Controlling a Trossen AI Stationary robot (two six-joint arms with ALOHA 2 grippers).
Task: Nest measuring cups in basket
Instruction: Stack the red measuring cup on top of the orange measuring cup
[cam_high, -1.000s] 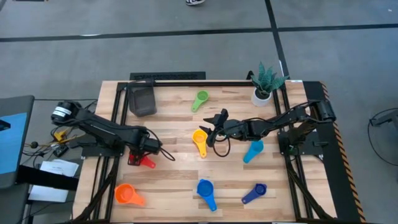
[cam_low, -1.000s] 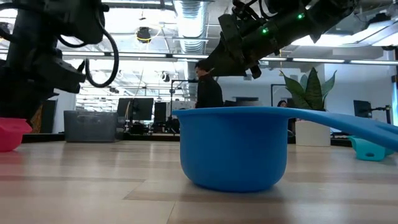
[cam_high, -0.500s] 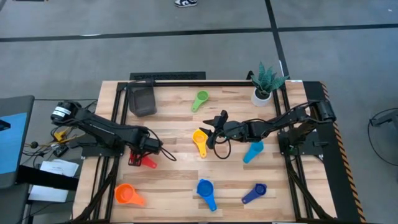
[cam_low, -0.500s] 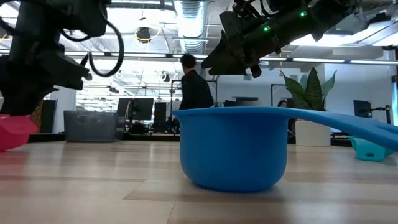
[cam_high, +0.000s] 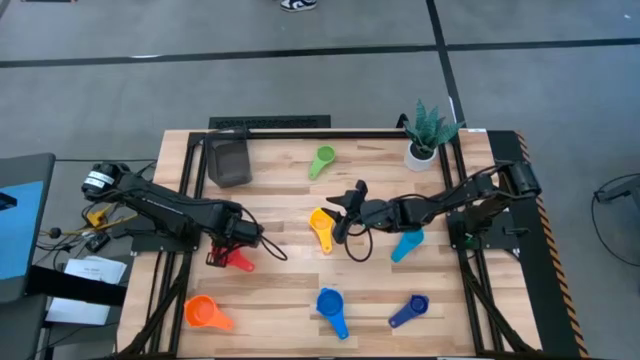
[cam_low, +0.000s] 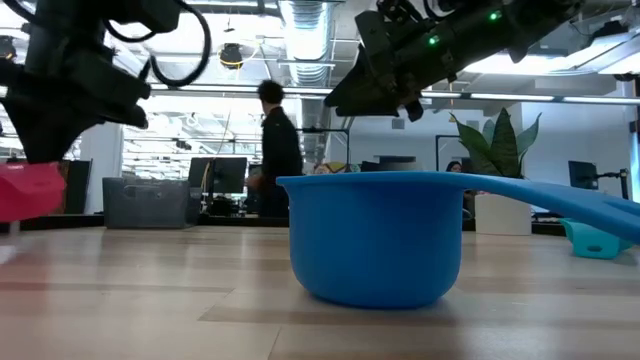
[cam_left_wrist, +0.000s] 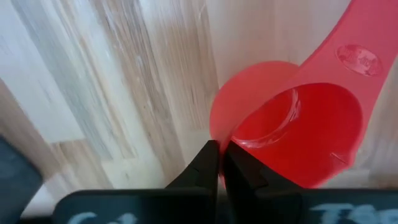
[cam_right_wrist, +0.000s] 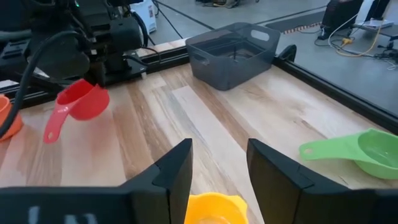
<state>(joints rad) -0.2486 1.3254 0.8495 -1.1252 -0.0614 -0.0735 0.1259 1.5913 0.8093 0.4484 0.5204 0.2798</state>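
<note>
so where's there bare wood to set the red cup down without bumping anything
Bare wood lies between the basket and the green cup, and between the orange cup and the blue cup. The middle is crowded: the right end effector hovers by the yellow cup. The left end effector holds the red cup.

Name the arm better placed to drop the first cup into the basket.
Left. Its gripper is shut on the red plastic measuring cup, lifted off the table, on the side of the dark grey rectangular basket.

White potted plant (cam_high: 424, 140) at table's (cam_high: 280, 290) far right corner
</note>
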